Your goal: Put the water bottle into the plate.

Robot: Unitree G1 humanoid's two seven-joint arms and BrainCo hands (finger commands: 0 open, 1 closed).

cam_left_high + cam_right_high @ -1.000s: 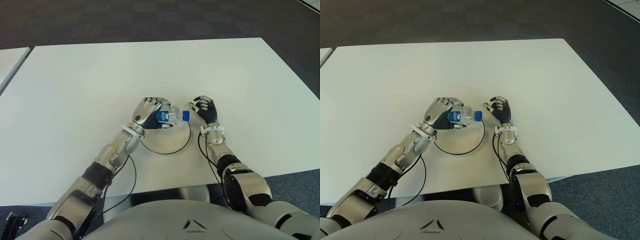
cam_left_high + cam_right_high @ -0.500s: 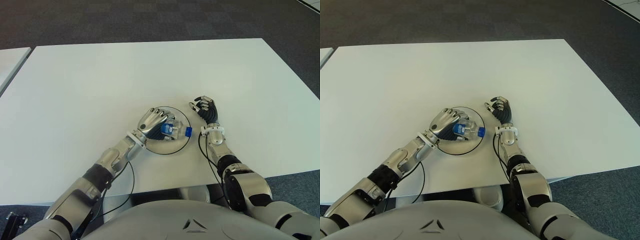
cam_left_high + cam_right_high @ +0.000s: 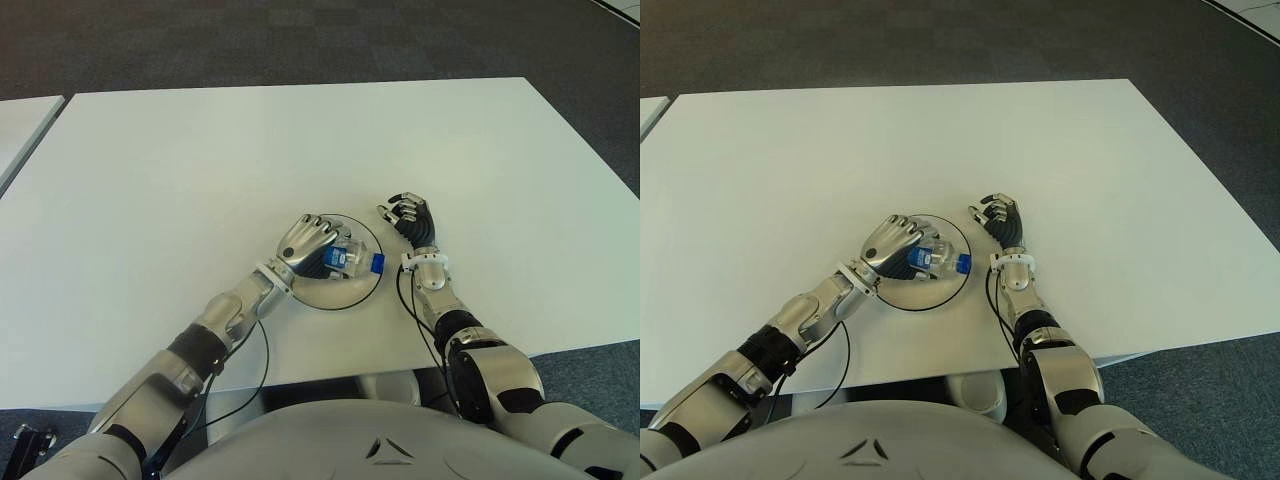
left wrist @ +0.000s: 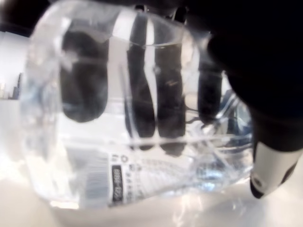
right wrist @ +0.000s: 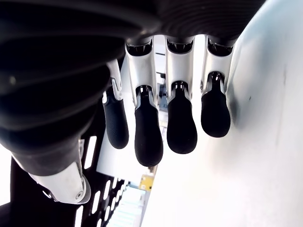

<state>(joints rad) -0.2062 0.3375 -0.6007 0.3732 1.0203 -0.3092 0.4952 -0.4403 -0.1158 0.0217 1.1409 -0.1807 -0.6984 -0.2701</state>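
A small clear water bottle (image 3: 352,260) with a blue label and blue cap lies on its side over the white, dark-rimmed plate (image 3: 345,292) near the table's front edge. My left hand (image 3: 312,246) holds the bottle from the left, its fingers curled around it. Up close in the left wrist view, the dark fingers (image 4: 142,90) show through the clear bottle (image 4: 123,156), low over the pale plate surface. My right hand (image 3: 408,216) shows just right of the plate, holding nothing, with its fingers (image 5: 147,127) curled.
The white table (image 3: 200,170) stretches wide to the back and both sides. A second white table's corner (image 3: 15,120) shows at the far left. Dark carpet (image 3: 300,40) lies beyond. Black cables (image 3: 262,350) hang by my forearms.
My left hand carried the bottle from above the plate's far edge down onto the plate, then stayed nearly still. The right hand has hardly moved.
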